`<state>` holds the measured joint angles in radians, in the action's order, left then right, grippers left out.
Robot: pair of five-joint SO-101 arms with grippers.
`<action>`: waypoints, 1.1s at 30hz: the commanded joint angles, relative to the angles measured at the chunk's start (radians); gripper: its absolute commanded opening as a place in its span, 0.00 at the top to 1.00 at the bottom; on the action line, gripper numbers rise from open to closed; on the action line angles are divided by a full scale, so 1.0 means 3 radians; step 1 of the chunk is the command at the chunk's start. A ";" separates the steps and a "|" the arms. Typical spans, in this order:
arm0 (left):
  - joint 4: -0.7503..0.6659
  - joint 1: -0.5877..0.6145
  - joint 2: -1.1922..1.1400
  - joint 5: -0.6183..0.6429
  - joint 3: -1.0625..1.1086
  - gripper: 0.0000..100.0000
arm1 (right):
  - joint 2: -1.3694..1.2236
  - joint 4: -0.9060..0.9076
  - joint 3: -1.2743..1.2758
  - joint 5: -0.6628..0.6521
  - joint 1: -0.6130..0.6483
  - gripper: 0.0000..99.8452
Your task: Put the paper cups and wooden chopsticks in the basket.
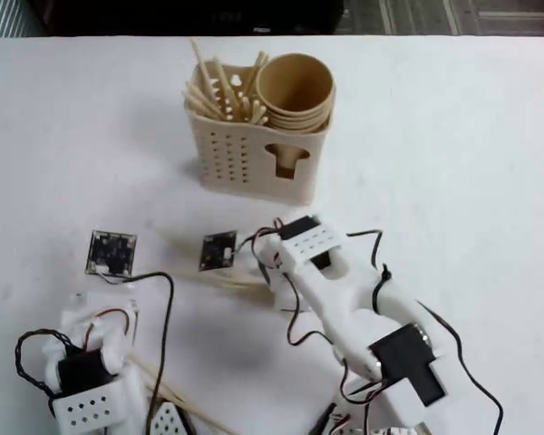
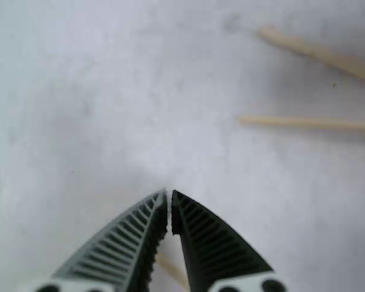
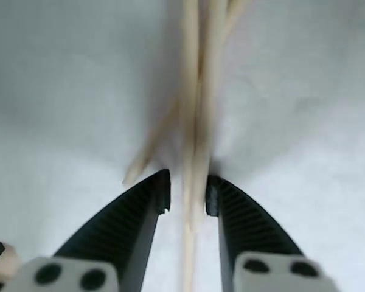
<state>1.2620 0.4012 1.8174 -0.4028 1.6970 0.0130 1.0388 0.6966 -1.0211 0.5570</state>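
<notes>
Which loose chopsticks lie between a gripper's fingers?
The bundle at the right gripper, between its open fingers; chopsticks near the shut left gripper lie apart.

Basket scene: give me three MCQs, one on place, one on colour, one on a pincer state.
1. Where are the paper cups? A in a person's hand; B in the basket; C in a pincer.
2. What colour is the basket? A blue; B black; C beige.
3. How is the left pincer? A shut; B wide open; C clamped on a cup.
Key: 1 B, the stacked cups sit inside the basket beside the chopsticks; 2 C, its perforated wall is beige; 3 A, its fingertips nearly touch.
</notes>
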 commanded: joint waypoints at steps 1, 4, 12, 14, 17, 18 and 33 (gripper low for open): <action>0.0026 0.0008 0.0023 0.0036 -0.0015 0.96 | -0.0003 -0.0033 -0.0245 0.0031 0.0171 0.84; 0.0026 0.0008 0.0023 0.0036 -0.0015 0.96 | -0.0028 -0.0049 -0.0245 0.0031 0.0325 0.84; 0.0026 0.0008 0.0023 0.0036 -0.0015 0.96 | -0.0038 -0.0202 -0.0245 0.0036 0.0504 0.99; 0.0026 0.0008 0.0023 0.0036 -0.0015 0.96 | -0.0023 -0.0202 -0.0245 0.0036 0.0499 0.97; 0.0026 0.0008 0.0023 0.0036 -0.0015 0.96 | 0.0038 -0.0161 -0.0251 0.0036 0.0488 0.98; 0.0026 0.0008 0.0023 0.0036 -0.0015 0.96 | 0.0095 -0.0130 -0.0251 0.0036 0.0488 0.98; 0.0026 0.0008 0.0023 0.0036 -0.0015 0.96 | 0.2053 0.0315 -0.0251 0.0614 0.0054 0.98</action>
<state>1.2620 0.4012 1.8174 -0.4028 1.6970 0.4872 1.1262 0.6567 -0.8830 0.6091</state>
